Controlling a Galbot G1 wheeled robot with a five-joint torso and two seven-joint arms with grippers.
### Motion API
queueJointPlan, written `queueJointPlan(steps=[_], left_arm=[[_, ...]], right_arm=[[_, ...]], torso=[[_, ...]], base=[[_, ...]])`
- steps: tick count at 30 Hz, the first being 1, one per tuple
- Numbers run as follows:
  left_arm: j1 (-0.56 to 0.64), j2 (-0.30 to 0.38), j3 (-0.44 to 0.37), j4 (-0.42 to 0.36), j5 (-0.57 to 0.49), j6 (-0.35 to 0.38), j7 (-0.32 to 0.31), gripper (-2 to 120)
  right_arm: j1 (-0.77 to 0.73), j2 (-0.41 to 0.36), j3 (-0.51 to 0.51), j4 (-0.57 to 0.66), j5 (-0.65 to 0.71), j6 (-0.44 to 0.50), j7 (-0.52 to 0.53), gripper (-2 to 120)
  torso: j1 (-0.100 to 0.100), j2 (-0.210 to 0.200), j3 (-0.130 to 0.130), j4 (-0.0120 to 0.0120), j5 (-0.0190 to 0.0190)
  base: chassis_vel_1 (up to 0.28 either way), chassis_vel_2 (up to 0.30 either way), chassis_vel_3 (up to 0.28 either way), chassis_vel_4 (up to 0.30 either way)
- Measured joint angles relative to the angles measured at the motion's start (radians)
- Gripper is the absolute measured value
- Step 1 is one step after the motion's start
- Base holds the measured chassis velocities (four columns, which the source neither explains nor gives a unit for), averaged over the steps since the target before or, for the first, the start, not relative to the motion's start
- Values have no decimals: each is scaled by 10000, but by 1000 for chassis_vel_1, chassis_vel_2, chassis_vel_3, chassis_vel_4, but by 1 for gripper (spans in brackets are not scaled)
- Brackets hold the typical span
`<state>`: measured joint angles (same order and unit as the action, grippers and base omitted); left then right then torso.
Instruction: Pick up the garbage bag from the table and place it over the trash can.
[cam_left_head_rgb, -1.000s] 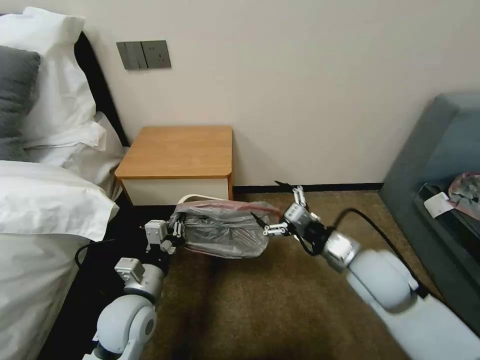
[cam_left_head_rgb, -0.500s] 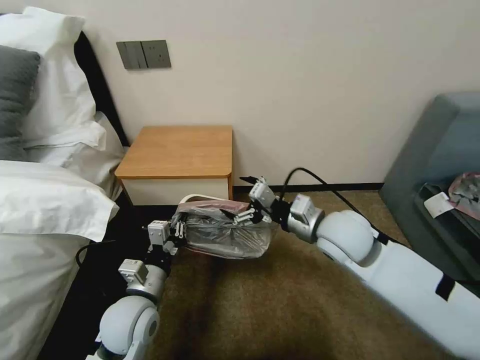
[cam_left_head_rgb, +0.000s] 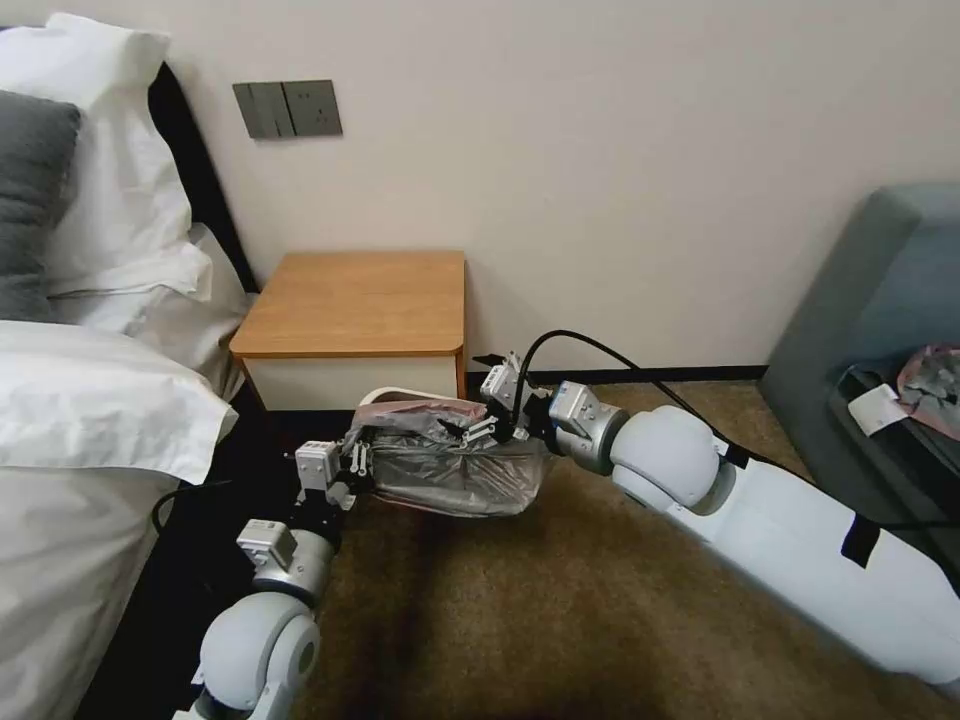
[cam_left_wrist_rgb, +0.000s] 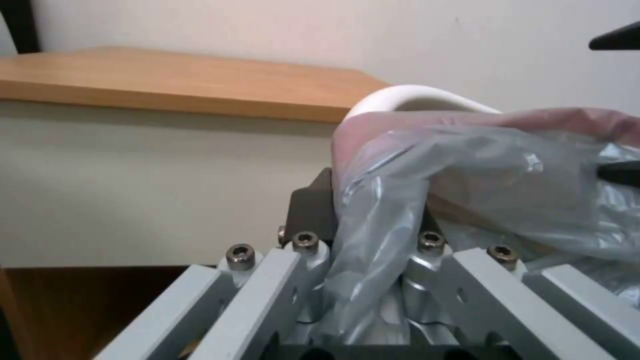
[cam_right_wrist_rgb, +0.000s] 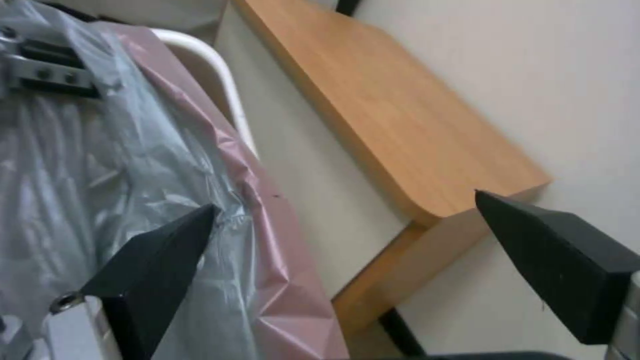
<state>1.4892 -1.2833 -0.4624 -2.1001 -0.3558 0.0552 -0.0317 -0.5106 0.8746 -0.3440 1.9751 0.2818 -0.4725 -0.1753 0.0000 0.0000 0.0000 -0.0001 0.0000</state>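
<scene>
The garbage bag (cam_left_head_rgb: 450, 468), grey and wrinkly with a pink-red rim, hangs low in front of the table (cam_left_head_rgb: 360, 300). It drapes over the trash can, whose cream rim (cam_left_head_rgb: 398, 394) peeks out behind it. My left gripper (cam_left_head_rgb: 352, 466) is shut on the bag's left edge; in the left wrist view the plastic (cam_left_wrist_rgb: 467, 175) runs between its fingers (cam_left_wrist_rgb: 310, 210). My right gripper (cam_left_head_rgb: 483, 398) stands open over the bag's right top end, one fingertip (cam_right_wrist_rgb: 153, 270) against the plastic (cam_right_wrist_rgb: 100, 165), the other (cam_right_wrist_rgb: 553, 250) out by the table corner (cam_right_wrist_rgb: 427, 150).
A bed with white pillows (cam_left_head_rgb: 90, 400) lies close on the left. On the right, a grey sofa (cam_left_head_rgb: 880, 320) holds a small grey-pink bundle (cam_left_head_rgb: 930, 385) with a paper slip. Open brown carpet (cam_left_head_rgb: 520, 620) stretches in front. The wall runs right behind the table.
My right arm has swung left, from beyond the bag's right end to above its top by the table. The bag's stretched right end has drawn back. The left gripper kept its hold.
</scene>
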Motion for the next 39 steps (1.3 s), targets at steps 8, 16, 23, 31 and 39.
queueJointPlan(steps=[8,16,23,31,39], left_arm=[[11,-1,40,-58,-89,18,-25,9],[108,-25,78,-50,22,20,-27,9],[145,-40,91,2,63,5,-30,9],[245,-30,110,-305,131,-60,-25,9],[348,5,196,-468,482,-210,5,9]], right_arm=[[169,364,-168,-149,-880,72,49,100],[439,903,-272,-328,-1013,52,369,100],[529,1165,-349,-492,-985,21,631,100],[839,1285,-402,-869,-955,110,715,100],[1707,1444,-907,-1321,-822,91,717,100]], torso=[[0,0,0,0,0],[0,0,0,1,-1],[0,0,0,1,0],[0,0,0,0,0],[0,0,0,1,-1]], base=[[0,0,0,0],[0,0,0,0],[0,0,0,0],[0,0,0,0],[0,0,0,0]])
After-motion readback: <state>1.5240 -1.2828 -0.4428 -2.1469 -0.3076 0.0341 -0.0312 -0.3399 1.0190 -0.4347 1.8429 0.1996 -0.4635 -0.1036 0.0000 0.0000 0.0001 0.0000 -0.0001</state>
